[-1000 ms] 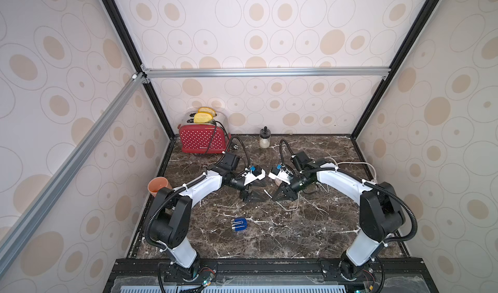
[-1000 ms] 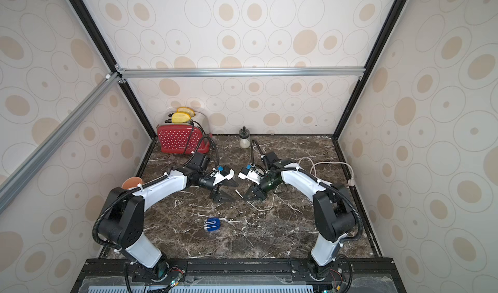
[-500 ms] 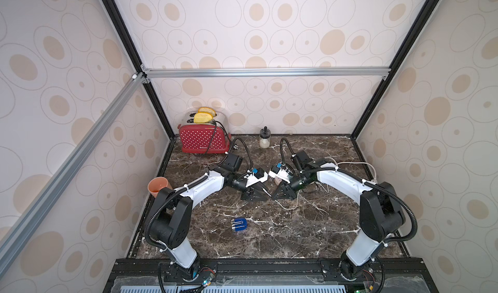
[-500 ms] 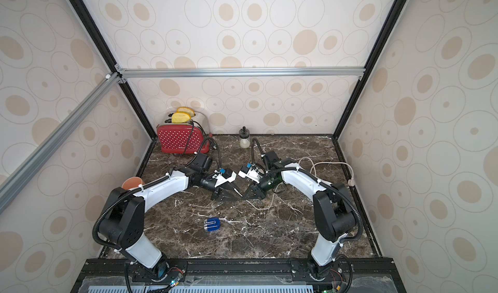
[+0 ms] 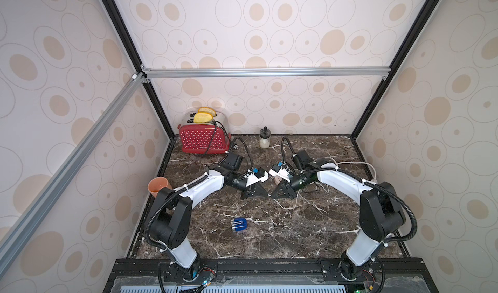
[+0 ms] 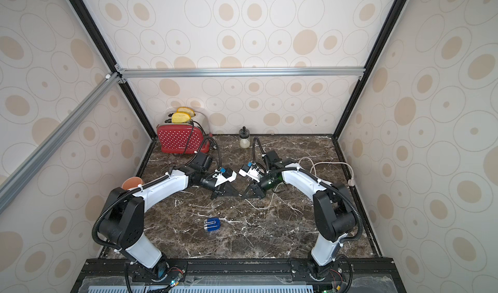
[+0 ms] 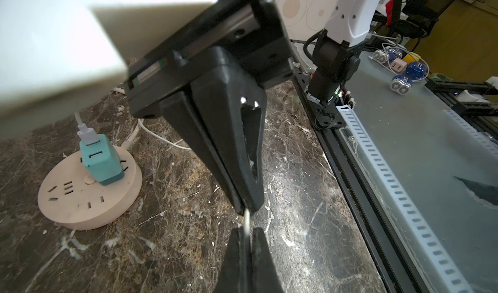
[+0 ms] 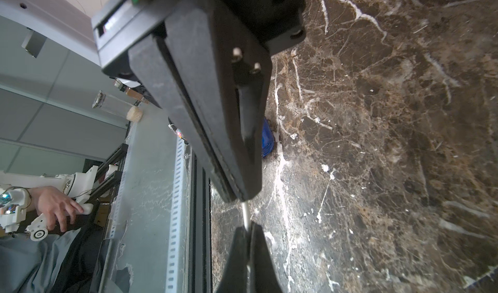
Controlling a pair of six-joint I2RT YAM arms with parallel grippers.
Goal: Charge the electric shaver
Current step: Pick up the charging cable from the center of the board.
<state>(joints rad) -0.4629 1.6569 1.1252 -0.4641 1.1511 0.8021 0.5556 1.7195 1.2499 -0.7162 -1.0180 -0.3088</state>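
- Electric shaver [image 5: 239,224] lies flat, lower centre in both top views.
- Left gripper [image 7: 247,232] and right gripper [image 8: 246,228], tip to tip, each pinch white cable [image 7: 247,219].

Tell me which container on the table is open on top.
The orange cup beside the left arm: its mouth is uncovered. The small glass jar farther back carries a black stopper.

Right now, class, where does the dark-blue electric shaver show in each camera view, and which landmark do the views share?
Both top views: the electric shaver lies alone on the marble tabletop, toward its front edge.
Left wrist: not visible on the tabletop.
Right wrist: a blue sliver beside the right hand.
Shared landmark: the marble tabletop.
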